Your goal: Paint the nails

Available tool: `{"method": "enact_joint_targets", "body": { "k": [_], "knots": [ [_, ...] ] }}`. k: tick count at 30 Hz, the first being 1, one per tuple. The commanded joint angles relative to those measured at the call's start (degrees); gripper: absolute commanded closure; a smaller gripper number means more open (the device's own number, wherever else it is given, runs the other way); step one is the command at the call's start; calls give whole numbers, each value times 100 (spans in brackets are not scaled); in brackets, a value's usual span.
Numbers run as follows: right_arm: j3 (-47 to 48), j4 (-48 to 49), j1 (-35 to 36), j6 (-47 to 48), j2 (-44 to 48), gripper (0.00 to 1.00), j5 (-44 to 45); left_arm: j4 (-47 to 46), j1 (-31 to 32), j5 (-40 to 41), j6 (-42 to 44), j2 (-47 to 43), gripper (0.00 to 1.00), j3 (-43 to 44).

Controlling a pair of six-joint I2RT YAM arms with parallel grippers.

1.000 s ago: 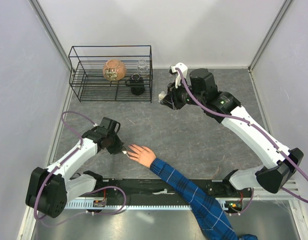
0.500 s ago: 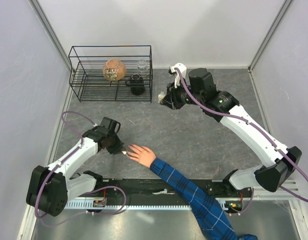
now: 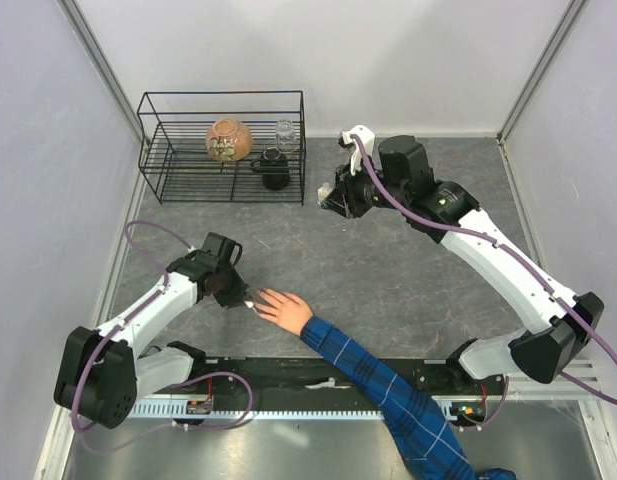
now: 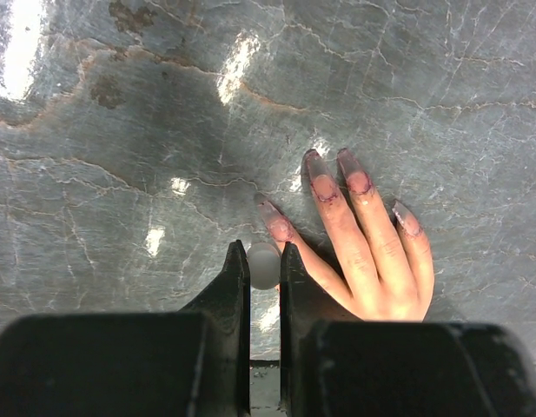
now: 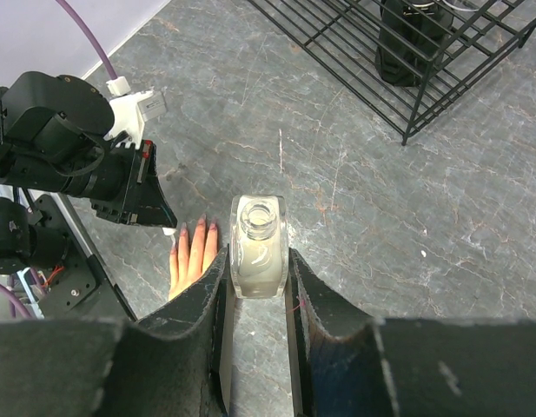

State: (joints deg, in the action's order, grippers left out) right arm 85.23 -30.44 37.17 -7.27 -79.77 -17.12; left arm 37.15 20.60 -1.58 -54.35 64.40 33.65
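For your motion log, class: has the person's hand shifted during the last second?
No. The hand lies where it did, just as far from the wire rack.

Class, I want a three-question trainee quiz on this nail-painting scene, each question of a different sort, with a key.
1. True or false: the bottle held in the right gripper has its cap on.
2. Which gripper holds a white cap beside the hand? A) left gripper B) right gripper
3. Fill in: the brown pot sits in the wire ____.
Key: 1 false; 2 A; 3 rack.
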Motion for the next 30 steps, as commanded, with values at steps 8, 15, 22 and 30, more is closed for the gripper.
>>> {"method": "enact_joint_targets", "body": {
  "k": [8,15,22,30],
  "knots": [
    [160,231,-78,-3,-100,100,-133,-120,-56,150,284,117,98,274],
    [143,231,-104,-3,-92,100,-151,-76,-56,141,223,125,98,212],
    [143,249,-104,-12,-83,100,-168,-111,-74,141,196,73,98,142],
    [143,249,-105,-20,-57,100,-168,-138,-82,97,196,2,98,107]
  ]
}}
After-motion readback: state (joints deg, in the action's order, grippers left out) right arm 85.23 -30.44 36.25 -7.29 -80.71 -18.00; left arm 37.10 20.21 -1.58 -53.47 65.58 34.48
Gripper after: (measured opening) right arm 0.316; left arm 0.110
